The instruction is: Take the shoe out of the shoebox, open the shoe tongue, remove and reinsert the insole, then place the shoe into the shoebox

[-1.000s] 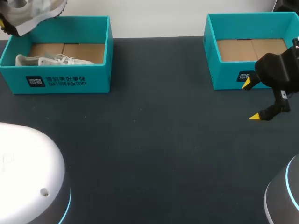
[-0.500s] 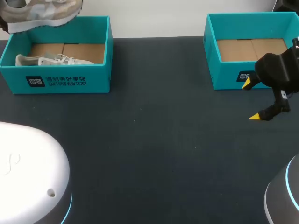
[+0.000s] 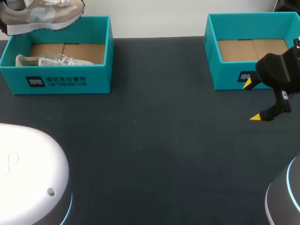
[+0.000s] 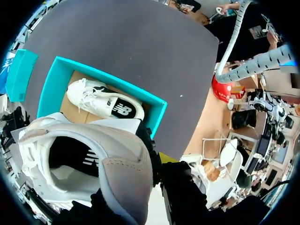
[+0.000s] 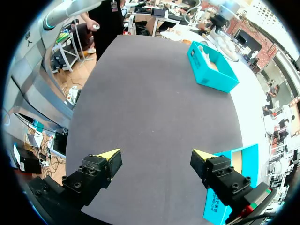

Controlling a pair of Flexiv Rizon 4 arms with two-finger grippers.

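Clamping shoe (image 3: 42, 16) above shoebox (image 3: 101, 70): left jaws; right jaws spread.

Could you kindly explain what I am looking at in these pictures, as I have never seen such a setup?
This is a two-armed robot at a dark table. One picture looks down from a fixed camera above and behind; the two round ones come from cameras on each wrist. Two teal shoeboxes stand on the table: the left box holds a white shoe, the right box shows only its cardboard floor. The left gripper holds a grey shoe over the left box. The right gripper hangs open, empty, near the right box.
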